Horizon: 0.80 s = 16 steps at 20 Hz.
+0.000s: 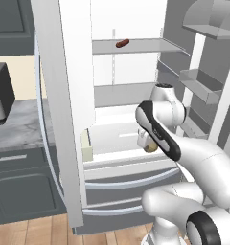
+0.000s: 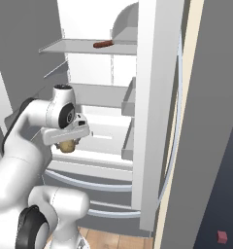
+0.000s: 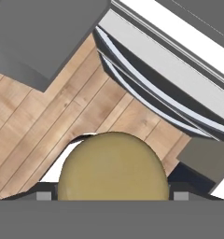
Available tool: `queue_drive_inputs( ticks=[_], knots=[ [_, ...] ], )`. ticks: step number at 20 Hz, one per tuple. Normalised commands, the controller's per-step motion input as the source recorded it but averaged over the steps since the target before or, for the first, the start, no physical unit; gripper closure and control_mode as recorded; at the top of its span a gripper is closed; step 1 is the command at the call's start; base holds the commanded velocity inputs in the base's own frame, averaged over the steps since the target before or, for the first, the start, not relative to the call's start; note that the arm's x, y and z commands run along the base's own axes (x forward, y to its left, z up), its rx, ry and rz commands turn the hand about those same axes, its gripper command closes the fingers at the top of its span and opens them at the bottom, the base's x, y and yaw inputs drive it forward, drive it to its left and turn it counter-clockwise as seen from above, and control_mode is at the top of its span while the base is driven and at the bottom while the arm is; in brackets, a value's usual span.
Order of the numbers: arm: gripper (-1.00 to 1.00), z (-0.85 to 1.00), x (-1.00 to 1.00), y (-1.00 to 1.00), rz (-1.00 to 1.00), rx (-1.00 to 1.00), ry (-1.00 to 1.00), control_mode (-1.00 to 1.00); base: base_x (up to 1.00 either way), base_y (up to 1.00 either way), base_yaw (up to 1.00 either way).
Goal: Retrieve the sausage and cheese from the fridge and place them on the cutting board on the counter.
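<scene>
- Cheese (image 3: 114, 165): pale yellow lump clamped between the fingers of the gripper (image 2: 67, 144), held in front of the open fridge (image 1: 121, 95).
- Arm: elbow folded, hand pointing down toward the wooden floor (image 3: 48, 121).
- Sausage (image 1: 122, 43): lying on the upper fridge shelf (image 1: 145, 46).

**Fridge shelves and adjoining counter**

A grey upper shelf (image 1: 145, 46) inside the open white-lined fridge (image 1: 112, 24) carries one short reddish-brown sausage (image 1: 122, 43), lying flat near its back. The white-grey veined marble counter (image 1: 21, 127) to the left bears a dark boxy appliance (image 1: 1, 93) at its rear.
</scene>
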Motion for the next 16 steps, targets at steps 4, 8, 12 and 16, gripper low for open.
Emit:
queue_drive_inputs(
  ticks=[4, 8, 12, 16],
  knots=[
    [1.00, 0.00, 0.00, 0.00, 0.00, 0.00, 0.00, -1.00, 0.00, 0.00, 0.00],
    [1.00, 0.00, 0.00, 0.00, 0.00, 0.00, 0.00, -1.00, 0.00, 0.00, 0.00],
    [1.00, 0.00, 0.00, 0.00, 0.00, 0.00, 0.00, -1.00, 0.00, 0.00, 0.00],
    [1.00, 0.00, 0.00, 0.00, 0.00, 0.00, 0.00, -1.00, 0.00, 0.00, 0.00]
  ],
)
